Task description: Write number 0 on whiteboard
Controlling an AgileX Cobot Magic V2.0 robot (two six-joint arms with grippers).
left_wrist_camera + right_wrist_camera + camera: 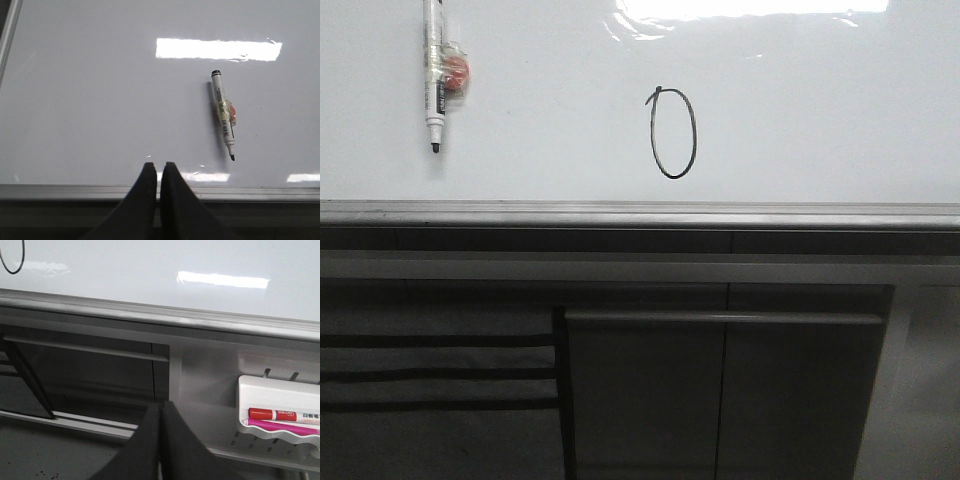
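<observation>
Overhead light throws rectangular glare patches on the glossy white grey-framed whiteboard (100, 100) — brightest well beyond the left gripper's black fingers (145, 185). Dark grey cabinet panels (720, 400) dim, grainy. Fingers soft, out of focus — both wrist views.

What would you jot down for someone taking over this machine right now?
Left gripper: jaws shut, empty, near the board's lower edge.
Right gripper: jaws shut, empty, below the board in front of the cabinet.
Whiteboard: the number 0 is drawn as a closed oval.
Marker: uncapped, lying on the board left of the 0, something small and orange taped to it.
Done: writing looks finished.
Left: perhaps only capping the marker; no cap is visible.
</observation>
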